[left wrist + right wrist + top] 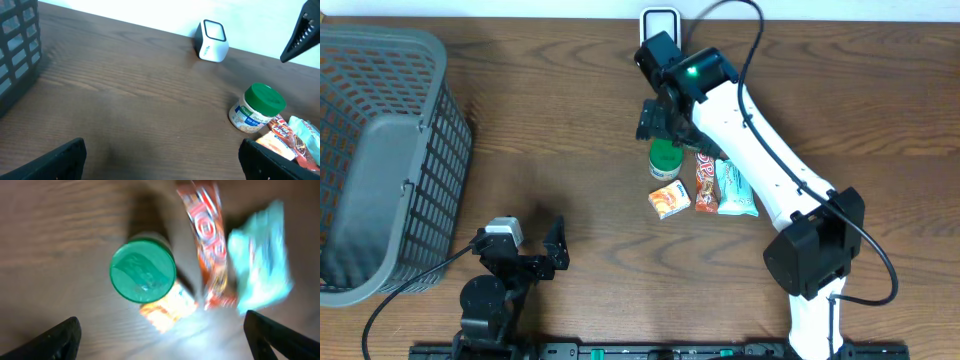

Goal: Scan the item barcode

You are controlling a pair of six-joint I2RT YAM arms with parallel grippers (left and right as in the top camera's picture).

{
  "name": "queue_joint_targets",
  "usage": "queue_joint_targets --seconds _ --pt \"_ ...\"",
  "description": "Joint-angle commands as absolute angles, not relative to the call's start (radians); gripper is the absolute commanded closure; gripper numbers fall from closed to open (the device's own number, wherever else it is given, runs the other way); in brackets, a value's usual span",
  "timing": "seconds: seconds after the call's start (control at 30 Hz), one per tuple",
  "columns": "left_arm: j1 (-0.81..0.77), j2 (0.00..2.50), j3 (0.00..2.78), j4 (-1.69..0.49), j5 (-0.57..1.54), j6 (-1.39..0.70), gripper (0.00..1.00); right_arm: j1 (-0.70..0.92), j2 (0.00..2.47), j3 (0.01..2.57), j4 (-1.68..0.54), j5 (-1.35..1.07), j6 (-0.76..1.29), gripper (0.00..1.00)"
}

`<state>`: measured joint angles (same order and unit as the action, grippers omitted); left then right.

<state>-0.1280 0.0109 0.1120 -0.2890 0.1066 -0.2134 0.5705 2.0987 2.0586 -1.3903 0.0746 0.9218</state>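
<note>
Right end effector [670, 128] wide open, empty, above green-lidded jar [665, 158], left end effector [525, 255] likewise, snack wrappers [260, 260] blurred

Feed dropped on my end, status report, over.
Left gripper open, empty. Right gripper open, hovers over green-lidded jar. Scanner unobstructed at far edge. Orange box close beside jar.

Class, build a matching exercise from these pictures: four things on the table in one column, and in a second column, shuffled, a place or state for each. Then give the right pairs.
Things
1. jar
2. scanner
3. basket
4. teal packet

Places or states
A. grey, at the left of the overhead view
B. lying flat, rightmost of the small items
C. standing upright, green lid
D. at the table's far edge

Pairs: 1-C, 2-D, 3-A, 4-B
</note>
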Motion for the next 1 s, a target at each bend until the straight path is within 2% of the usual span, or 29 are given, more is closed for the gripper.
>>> queue_joint_targets --seconds 0.0,0.27,0.4,0.7,0.9,0.93,0.97 --pt "-0.125 0.004 0.099 -0.322 0.120 -0.223 0.02 0.555 2.095 2.041 -1.390 0.028 1.367 0.01" --pt "-0.125 0.004 0.099 -0.322 0.120 -0.223 0.02 0.556 2.106 1.944 -1.269 0.001 1.599 0.01" --pt "-0.125 0.004 0.099 -0.322 0.120 -0.223 0.02 0.556 2.122 1.894 -1.163 -0.014 1.602 0.01" --pt "-0.125 0.004 0.099 -0.322 0.120 -0.223 0.02 0.554 2.135 1.802 -1.073 -0.028 1.638 0.01" --pt "-0.125 0.004 0.099 -0.322 0.120 -0.223 0.02 0.560 2.147 1.702 -0.973 -0.029 1.637 0.18" --pt "-0.125 0.004 0.099 -0.322 0.120 -0.223 0.02 0.560 2.147 1.681 -0.958 -0.029 1.632 0.28" --pt "-0.125 0.004 0.099 -0.322 0.120 -0.223 0.02 0.560 2.147 1.671 -0.951 -0.028 1.621 0.32"
